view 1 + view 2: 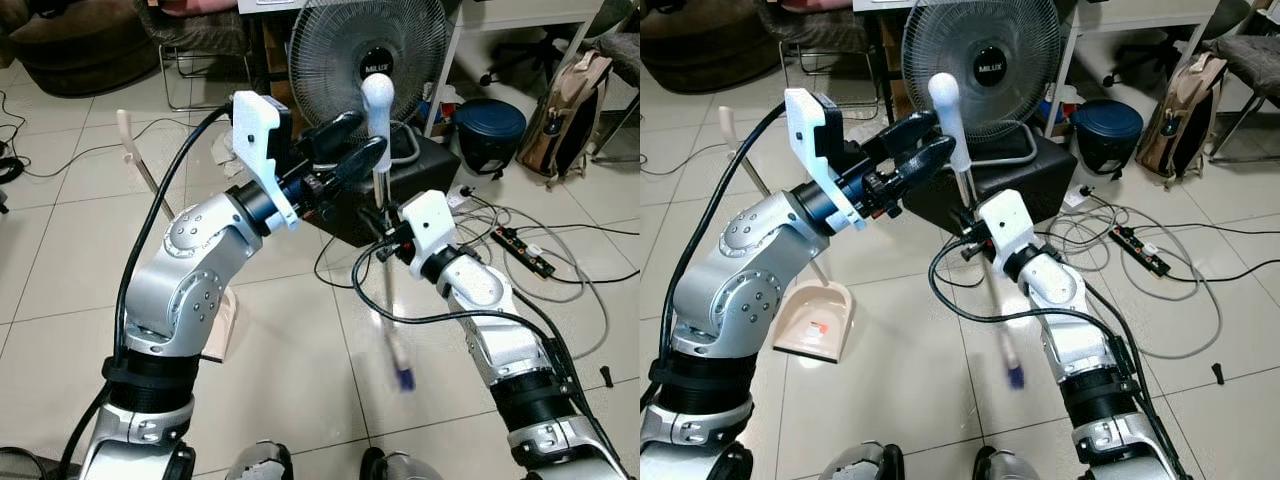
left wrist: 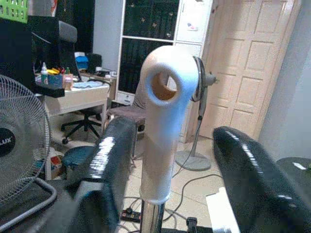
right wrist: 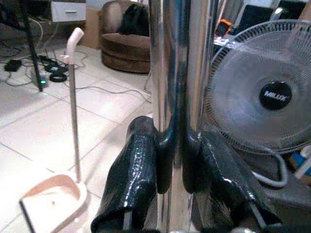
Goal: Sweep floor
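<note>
Broom [image 1: 962, 170]: upright in front of the robot; a polished metal shaft topped by a white plastic grip with a hanging hole. The lower end near the floor tiles is blurred, with a blue part showing.
Right gripper [image 3: 177, 160]: both black fingers pressed against the metal shaft, pinching it partway up.
Left gripper [image 2: 167, 165]: raised to the white grip; fingers spread, one on each side of the grip, not touching it.
Left wrist view: shows the hole through the grip [image 2: 163, 87], a second standing fan and a panelled door behind.
Right wrist view: shows the shaft mirror-bright between the fingers, and a brown armchair far back.
Dustpan [image 1: 815, 320]: pale pink, long-handled, standing on the tiles to the robot's left; contents cannot be made out.
Fan [image 1: 370, 55]: round grille, directly behind the broom, on a black box.
Bin [image 1: 488, 130]: dark blue, lidded, right of the fan; contents hidden.
Power strip [image 1: 520, 250]: on the floor among loose cables, at right.
</note>
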Controlling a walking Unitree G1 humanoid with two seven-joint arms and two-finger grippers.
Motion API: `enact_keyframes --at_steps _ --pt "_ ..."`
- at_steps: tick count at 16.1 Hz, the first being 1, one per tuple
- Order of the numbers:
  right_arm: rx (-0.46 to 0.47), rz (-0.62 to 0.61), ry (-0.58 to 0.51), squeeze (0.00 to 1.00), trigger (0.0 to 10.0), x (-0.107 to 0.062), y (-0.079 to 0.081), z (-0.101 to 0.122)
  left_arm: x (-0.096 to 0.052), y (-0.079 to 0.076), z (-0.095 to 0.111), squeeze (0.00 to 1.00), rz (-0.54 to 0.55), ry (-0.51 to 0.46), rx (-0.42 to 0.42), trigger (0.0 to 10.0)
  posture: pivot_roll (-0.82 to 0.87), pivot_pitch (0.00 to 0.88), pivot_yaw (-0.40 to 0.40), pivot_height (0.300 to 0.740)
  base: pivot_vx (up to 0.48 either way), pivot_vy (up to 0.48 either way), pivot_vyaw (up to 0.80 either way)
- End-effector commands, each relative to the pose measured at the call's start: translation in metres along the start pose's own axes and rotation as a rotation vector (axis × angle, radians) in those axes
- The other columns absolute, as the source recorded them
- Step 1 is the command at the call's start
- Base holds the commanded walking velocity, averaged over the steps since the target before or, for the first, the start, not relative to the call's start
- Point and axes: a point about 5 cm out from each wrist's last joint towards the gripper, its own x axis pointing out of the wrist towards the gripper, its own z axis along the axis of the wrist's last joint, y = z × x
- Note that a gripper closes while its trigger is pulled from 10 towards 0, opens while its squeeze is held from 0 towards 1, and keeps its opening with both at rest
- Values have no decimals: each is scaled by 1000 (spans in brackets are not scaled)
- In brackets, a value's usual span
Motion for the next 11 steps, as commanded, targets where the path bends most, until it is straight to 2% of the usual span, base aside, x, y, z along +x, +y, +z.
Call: enact_keyframes --at_steps 1,4,5,6,7,8,9,10,11 --pt "-50 -32 -42 0 0 3 -4 9 -1 -2 9 1000 -7 -44 -5 10000 -6 131 27 740 0 0 0" --pt "-139 -99 -15 0 0 2 -12 7 -2 -3 11 1000 -7 -48 -5 10000 -6 132 29 740 0 0 0" --pt "-156 -123 -13 0 0 2 -15 7 -1 -4 12 812 -13 -54 -17 10000 -4 132 29 740 0 0 0" --pt "-202 -170 -9 0 0 1 -18 7 -1 -6 13 412 -21 -68 -43 10000 -4 131 30 740 0 0 0" --pt "-218 -188 -9 0 0 1 -19 7 0 -7 14 369 -22 -73 -56 10000 -3 131 31 740 0 0 0" --pt "-237 -210 -5 0 0 2 -20 7 0 -9 14 55 -27 -79 -73 10000 -3 131 32 740 0 0 0" --pt "-237 -210 -5 0 0 2 -20 7 0 -9 14 55 -27 -79 -73 10000 -3 131 32 740 0 0 0" --pt "-274 -278 4 0 0 3 -21 6 1 -12 7 0 -18 -59 -79 10000 -2 129 34 740 0 0 0" --pt "-286 -306 5 0 0 4 -21 7 2 -13 3 0 -6 -46 -81 10000 -4 125 36 740 0 0 0"
